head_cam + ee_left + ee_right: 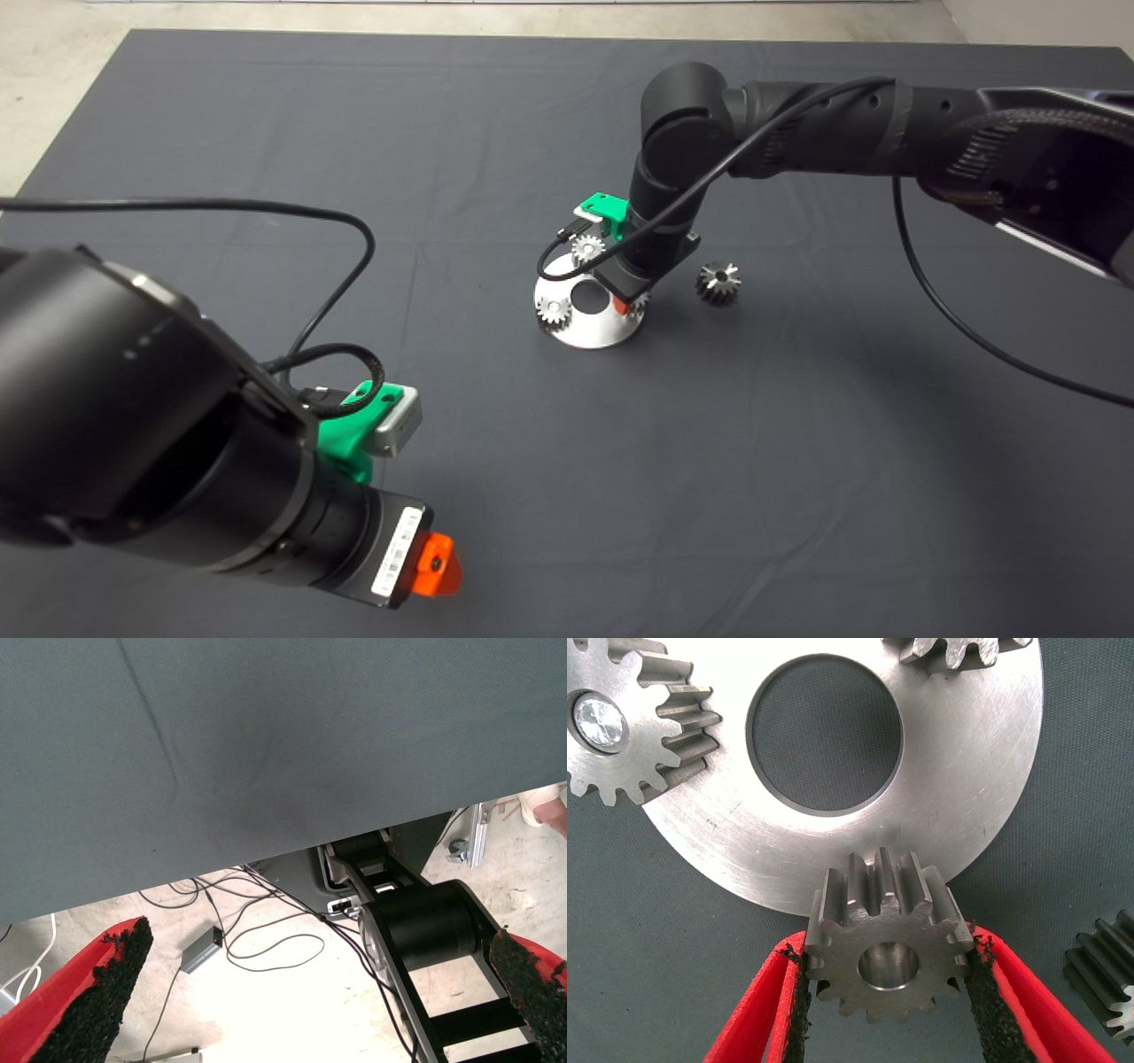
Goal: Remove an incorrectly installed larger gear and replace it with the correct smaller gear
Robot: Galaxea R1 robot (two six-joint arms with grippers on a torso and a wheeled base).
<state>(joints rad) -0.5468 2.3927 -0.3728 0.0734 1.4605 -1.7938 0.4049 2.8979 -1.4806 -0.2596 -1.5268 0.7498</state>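
Robot lab (concrete floor [266,992], loose cables [266,952]).

The right pincer [888,992], clamped on the smaller gear [886,943], sits over the edge of the round metal plate [592,330], hemmed by two mounted gears [554,310] on it and the larger gear [718,282] just beside, while open worktop [709,487] lies all around.

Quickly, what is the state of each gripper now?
Left gripper: open, holding nothing, parked at the mat's near edge.
Right gripper: closed on the smaller gear, at the metal disc.
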